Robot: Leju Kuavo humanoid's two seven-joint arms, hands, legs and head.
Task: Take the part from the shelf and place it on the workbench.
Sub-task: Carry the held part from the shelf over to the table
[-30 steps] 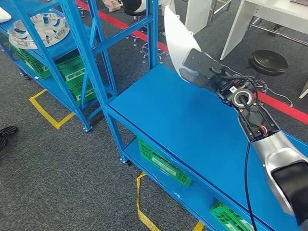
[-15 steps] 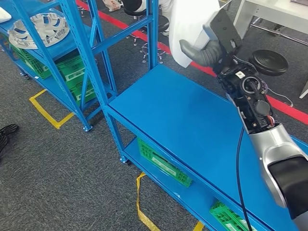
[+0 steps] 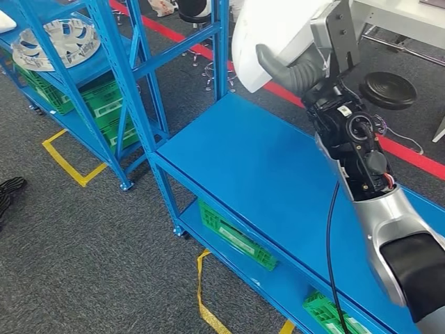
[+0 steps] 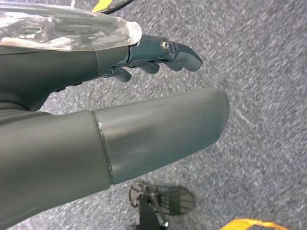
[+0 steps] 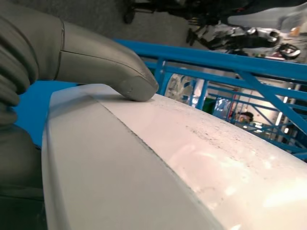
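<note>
Since the frame 1 s earlier, right robot hand (image 3: 294,66) has swung up and rotated, so the white part (image 3: 268,31) now shows its broad face above the far edge of the worktop (image 3: 252,167) rather than its thin edge. Right robot hand grips the part: grey thumb pressed flat across its white surface (head view; right wrist view (image 5: 108,62)), other fingers hidden behind it. Part is held in the air, clear of the worktop, not touching it. Left robot hand (image 4: 108,110) hangs over grey carpet w/ thumb straight and dark fingers (image 4: 163,52) loosely curled, apart from the thumb, holding nothing. Worktop: blue metal, w/ green crates (image 3: 236,236) on the lower level. Shelf (image 3: 78,62), blue-framed, stands at left, carrying a silver wheel cover (image 3: 58,42) and more green crates. Floor: grey carpet w/ yellow tape (image 3: 62,160) and a red line (image 3: 409,153); black stool (image 3: 388,89) and white table (image 3: 398,17) beyond.
</note>
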